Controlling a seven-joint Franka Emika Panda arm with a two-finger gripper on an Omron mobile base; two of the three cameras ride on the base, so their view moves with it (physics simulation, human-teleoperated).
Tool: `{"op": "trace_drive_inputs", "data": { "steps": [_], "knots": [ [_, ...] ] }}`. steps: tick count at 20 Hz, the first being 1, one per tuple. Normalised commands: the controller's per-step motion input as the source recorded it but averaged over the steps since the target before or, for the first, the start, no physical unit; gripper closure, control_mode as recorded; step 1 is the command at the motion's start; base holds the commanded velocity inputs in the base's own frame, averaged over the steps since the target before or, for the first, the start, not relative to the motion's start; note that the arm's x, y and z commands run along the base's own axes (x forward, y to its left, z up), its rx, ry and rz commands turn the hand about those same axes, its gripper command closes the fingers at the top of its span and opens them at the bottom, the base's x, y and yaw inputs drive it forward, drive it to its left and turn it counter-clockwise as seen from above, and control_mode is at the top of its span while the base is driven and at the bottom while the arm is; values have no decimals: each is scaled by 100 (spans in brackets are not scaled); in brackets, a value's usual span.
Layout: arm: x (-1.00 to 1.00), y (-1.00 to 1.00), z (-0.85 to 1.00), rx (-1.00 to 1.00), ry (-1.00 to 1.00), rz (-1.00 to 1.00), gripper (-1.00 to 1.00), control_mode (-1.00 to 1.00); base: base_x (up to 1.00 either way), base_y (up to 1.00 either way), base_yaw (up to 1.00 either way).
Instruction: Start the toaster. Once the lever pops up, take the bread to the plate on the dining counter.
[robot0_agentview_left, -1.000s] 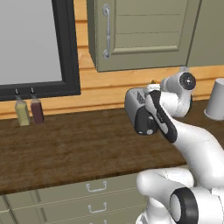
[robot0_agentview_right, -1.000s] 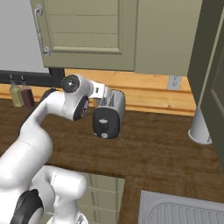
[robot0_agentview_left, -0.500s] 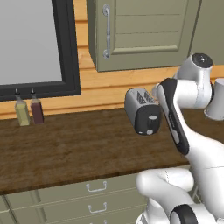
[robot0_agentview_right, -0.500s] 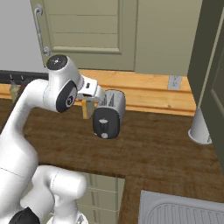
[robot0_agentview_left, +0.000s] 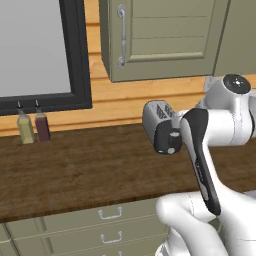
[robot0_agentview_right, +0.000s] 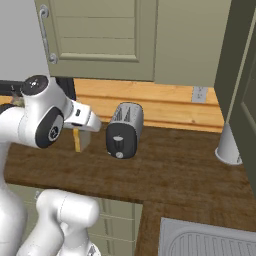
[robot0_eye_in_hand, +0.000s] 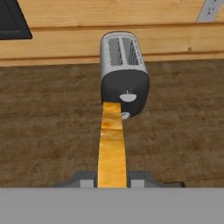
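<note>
Golden-toasted, the bread (robot0_eye_in_hand: 112, 144) is pinched edge-on between the gripper (robot0_eye_in_hand: 112, 178), whose fingers are closed to the slice's thickness, just near of the toaster (robot0_eye_in_hand: 124, 72) on the wooden counter (robot0_agentview_right: 190, 165). Toasting and lifting out look done; carrying it to the plate on the dining counter remains.

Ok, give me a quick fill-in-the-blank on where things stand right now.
1. The hand is ____ on the bread.
2. Both slots of the toaster are ____.
3. In the left base view, the two bottles stand to the toaster's ____.
Missing words: shut; empty; left.
</note>
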Motion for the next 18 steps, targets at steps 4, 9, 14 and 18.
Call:
{"op": "trace_drive_inputs", "data": {
  "steps": [4, 9, 14, 18],
  "knots": [
    [-7, 21, -9, 0, 0, 0, 100, -100, 0, 0, 0],
    [0, 0, -31, 0, 1, 0, 100, -100, 0, 0, 0],
    [-21, -1, -69, 0, -1, -1, 100, -100, 0, 0, 0],
    [-28, 0, -75, 0, -5, 0, 100, -100, 0, 0, 0]
  ]
}}
